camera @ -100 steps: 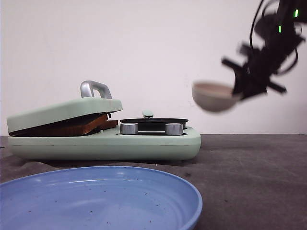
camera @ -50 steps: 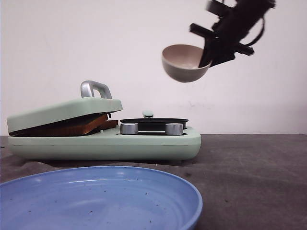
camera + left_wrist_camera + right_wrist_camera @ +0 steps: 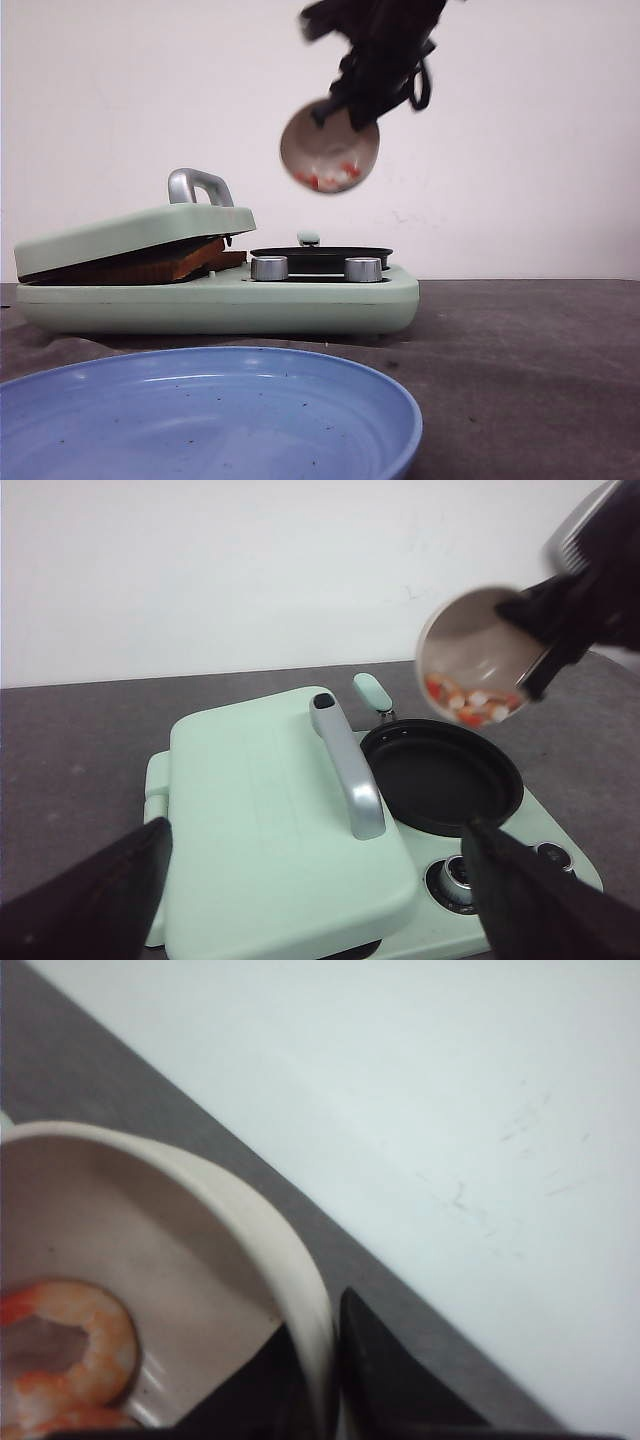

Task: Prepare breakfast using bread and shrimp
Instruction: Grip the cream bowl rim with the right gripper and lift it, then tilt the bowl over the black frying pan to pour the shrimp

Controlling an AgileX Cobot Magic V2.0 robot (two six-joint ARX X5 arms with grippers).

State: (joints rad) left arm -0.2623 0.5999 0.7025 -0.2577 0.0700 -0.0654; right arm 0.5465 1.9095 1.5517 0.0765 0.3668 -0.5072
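Bread point(image 3: 190, 262) sat pressed under the green lid | dark desk point(image 3: 520, 350), white wall | right hand point(image 3: 345, 105) clamped the tilted shrimp bowl point(image 3: 329, 152) above the pan point(image 3: 441, 777) | left hand point(image 3: 310, 900) spread wide, holding nothing.

Right arm's gripper point(image 3: 345, 105) is all matte black, chunky and angular, with a black cable looping off at 3 o'clock.

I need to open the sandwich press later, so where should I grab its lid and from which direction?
Grip the metal handle on top of the green lid. It is a raised loop with a gap underneath, so fingers coming down from above can probably close across the bar. The lid lifts on the side toward the black pan.
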